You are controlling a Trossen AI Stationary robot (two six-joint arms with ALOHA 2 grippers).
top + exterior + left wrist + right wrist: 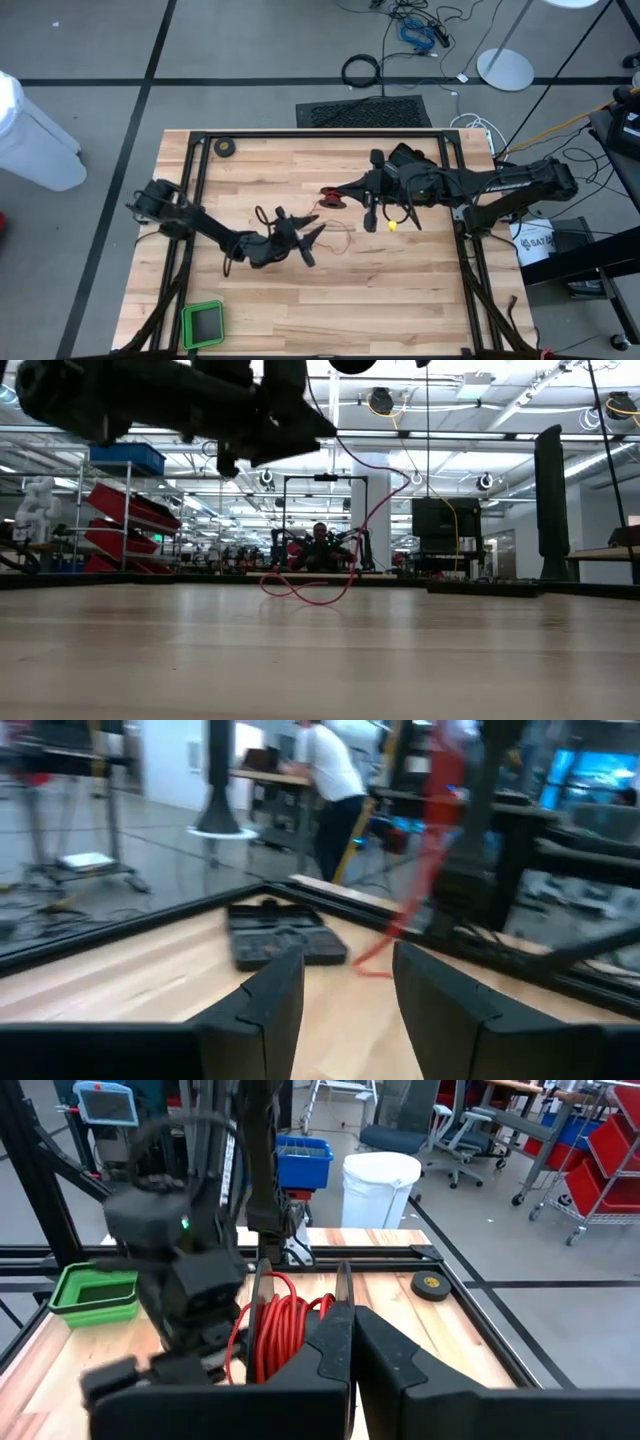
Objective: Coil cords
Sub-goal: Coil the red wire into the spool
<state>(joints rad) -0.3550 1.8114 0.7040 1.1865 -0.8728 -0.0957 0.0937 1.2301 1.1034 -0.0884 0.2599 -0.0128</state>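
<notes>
One wooden table (400, 290) carries everything, ringed by a black frame. Two dark arms reach over it. The right arm comes in from the right edge, and its right gripper (345, 190) sits near the middle of the table, fingers pressed together on the small black reel (333, 196). In the right wrist view that reel (285, 1335) shows wound with red wire between the closed fingers. The left arm comes in from the left edge, and its left gripper (308, 240) hangs just in front of the reel toward the near edge, fingers spread apart; the left wrist view shows the red wire in the gap between the two fingers (270, 1000).

One thin red wire (320, 575) runs from the reel down to a loose loop on the wood between the two grippers.

One green tray (203, 324) lies by the near left corner. One black tape roll (226, 147) lies by the far left corner.
</notes>
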